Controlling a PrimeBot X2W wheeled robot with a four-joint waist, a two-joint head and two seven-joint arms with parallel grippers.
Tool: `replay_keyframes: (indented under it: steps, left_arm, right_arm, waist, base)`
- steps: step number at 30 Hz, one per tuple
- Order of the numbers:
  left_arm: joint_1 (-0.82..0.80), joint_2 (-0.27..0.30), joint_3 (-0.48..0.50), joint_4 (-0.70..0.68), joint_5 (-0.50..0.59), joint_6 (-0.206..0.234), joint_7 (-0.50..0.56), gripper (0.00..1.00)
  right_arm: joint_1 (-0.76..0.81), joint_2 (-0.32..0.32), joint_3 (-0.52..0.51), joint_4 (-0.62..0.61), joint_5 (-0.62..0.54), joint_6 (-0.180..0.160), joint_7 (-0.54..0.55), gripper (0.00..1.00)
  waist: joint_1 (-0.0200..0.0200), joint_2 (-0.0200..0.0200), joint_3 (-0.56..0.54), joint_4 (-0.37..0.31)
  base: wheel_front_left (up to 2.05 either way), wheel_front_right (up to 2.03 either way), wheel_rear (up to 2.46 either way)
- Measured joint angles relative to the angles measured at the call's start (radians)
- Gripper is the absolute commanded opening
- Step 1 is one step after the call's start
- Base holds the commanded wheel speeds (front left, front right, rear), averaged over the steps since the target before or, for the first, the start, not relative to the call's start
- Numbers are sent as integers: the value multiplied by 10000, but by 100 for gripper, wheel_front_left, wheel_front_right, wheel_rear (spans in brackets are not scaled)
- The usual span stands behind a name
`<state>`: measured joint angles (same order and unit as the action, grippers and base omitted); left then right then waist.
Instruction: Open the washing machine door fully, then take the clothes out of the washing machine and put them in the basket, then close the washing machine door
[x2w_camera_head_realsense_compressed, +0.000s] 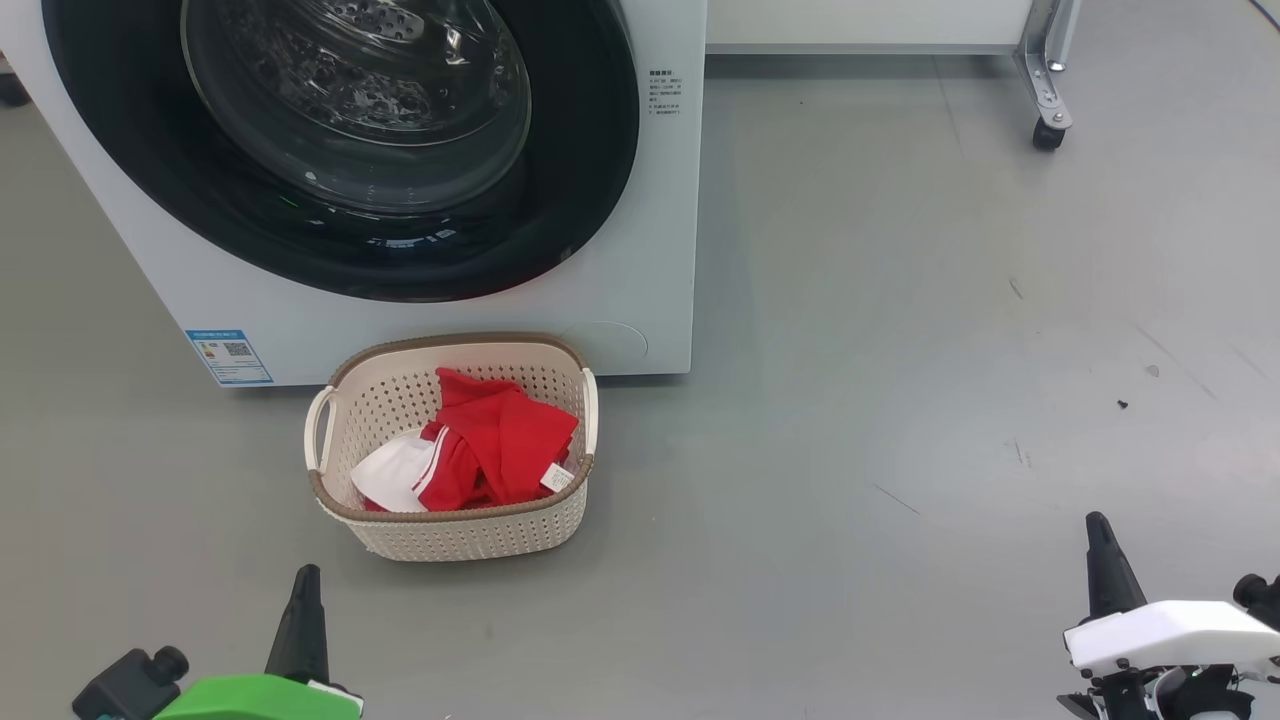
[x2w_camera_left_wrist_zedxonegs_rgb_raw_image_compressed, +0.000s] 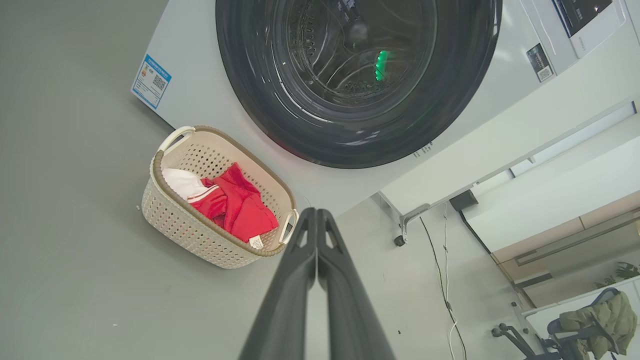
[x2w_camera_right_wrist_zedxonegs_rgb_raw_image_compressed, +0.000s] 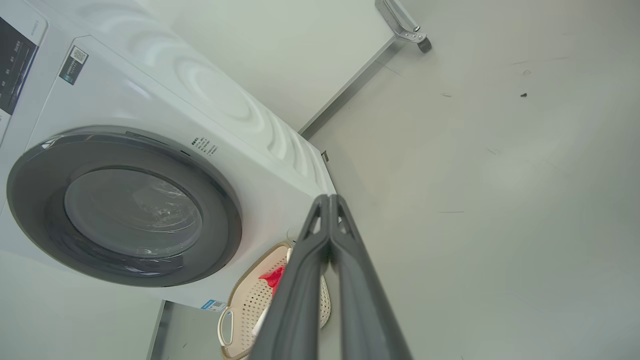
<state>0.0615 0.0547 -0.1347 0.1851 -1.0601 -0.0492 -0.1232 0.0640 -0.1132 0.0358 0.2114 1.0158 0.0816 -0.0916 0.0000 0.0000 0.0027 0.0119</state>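
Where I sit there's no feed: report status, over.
Left pincer shut, empty; right pincer shut, empty. Washing machine door closed. Clothes in basket. Nothing blocking the door.

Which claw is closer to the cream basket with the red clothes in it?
Left. The left claw sits close in front of the cream perforated plastic basket, by its left corner; the right claw is far off to the basket's right.

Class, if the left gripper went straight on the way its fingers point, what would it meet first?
The left gripper would probably meet the washing machine first, low on its white front, just past the basket; depth unclear.
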Motion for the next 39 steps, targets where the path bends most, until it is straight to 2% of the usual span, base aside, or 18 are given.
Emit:
replay_keyframes:
  steps: [39]
  left_arm:
    - [-689, 251, 853, 550, -4355, -454, 1145, 0]
  right_arm:
    - [-840, 443, -1035, 499, 4293, 274, 1315, 0]
  waist:
    - [0, 0, 1, -88]
  base:
    - [0, 0, 0]
